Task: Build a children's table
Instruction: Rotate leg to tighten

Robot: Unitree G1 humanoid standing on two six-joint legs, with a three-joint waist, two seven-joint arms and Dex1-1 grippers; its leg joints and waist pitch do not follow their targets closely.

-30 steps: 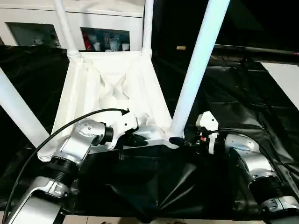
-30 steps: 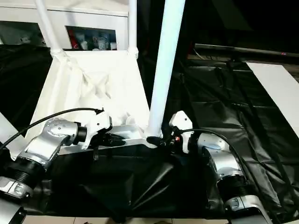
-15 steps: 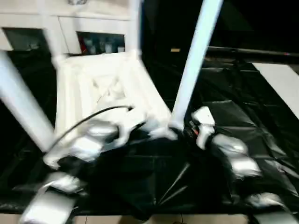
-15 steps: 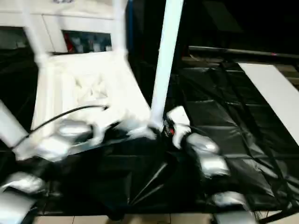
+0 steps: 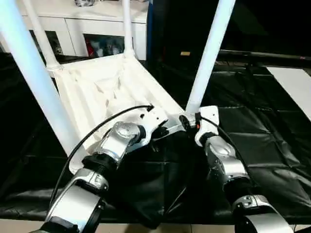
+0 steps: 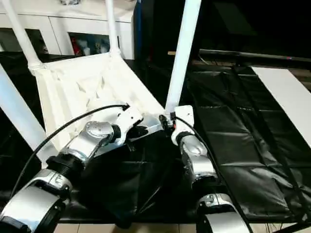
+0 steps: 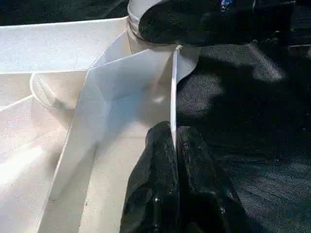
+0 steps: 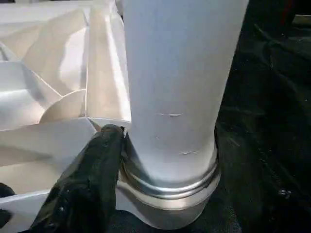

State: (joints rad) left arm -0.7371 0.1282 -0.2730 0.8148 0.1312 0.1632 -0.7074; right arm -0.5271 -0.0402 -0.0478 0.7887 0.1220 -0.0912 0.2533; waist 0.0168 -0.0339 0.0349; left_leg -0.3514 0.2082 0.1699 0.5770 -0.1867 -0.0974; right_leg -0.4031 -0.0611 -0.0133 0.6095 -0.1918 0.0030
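The children's table lies upside down, its ribbed white top (image 5: 107, 92) facing up with four white legs rising from the corner sockets. My left gripper (image 5: 165, 130) is shut on the thin near rim of the top (image 7: 173, 97), close to the near-right corner. My right gripper (image 5: 187, 120) is closed around the base of the near-right leg (image 5: 209, 53), just above its socket. One black finger (image 8: 92, 179) presses against the leg's collar, and the other is hidden behind the leg. The near-left leg (image 5: 34, 77) stands tall at the left.
A black sheet (image 5: 262, 131) covers the surface under and around the table. A white glass-door cabinet (image 5: 97, 29) stands behind it. A white panel (image 5: 294, 82) lies at the far right. A strip of pale floor (image 5: 146, 229) runs along the near edge.
The view has shifted. The near-right corner and its leg have swung away from me, and both forearms now reach more straight ahead. Both grips are unchanged.
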